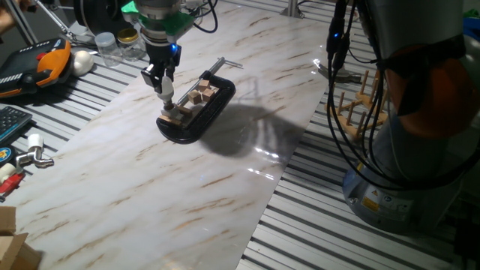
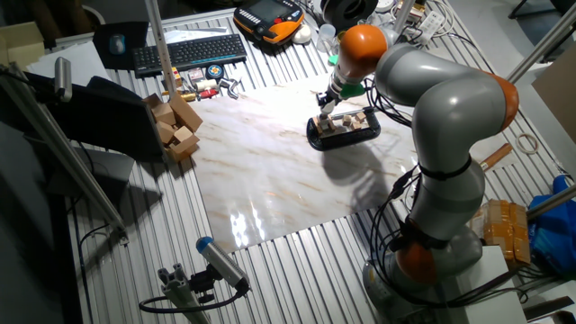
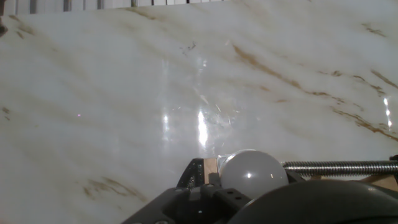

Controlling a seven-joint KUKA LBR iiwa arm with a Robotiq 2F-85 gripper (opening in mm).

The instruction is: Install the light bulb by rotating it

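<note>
The small white frosted light bulb (image 1: 166, 93) sits between my fingertips, over the near end of a black clamp (image 1: 214, 107) that holds several wooden blocks (image 1: 199, 96) on the marble board. My gripper (image 1: 165, 88) points straight down and appears shut on the bulb. In the other fixed view the gripper (image 2: 327, 102) hangs over the left end of the clamp (image 2: 346, 135). The hand view shows the bulb's round top (image 3: 252, 174) beside the clamp's threaded screw (image 3: 339, 167), with dark black parts below; its screw base is hidden.
A larger white egg-shaped ball (image 1: 81, 61), an orange pendant (image 1: 46, 63) and clear jars (image 1: 118, 43) lie at the far left. A wooden peg rack (image 1: 361, 105) stands right of the board. Loose wooden blocks (image 2: 175, 126) and a keyboard (image 2: 189, 51) lie off the board.
</note>
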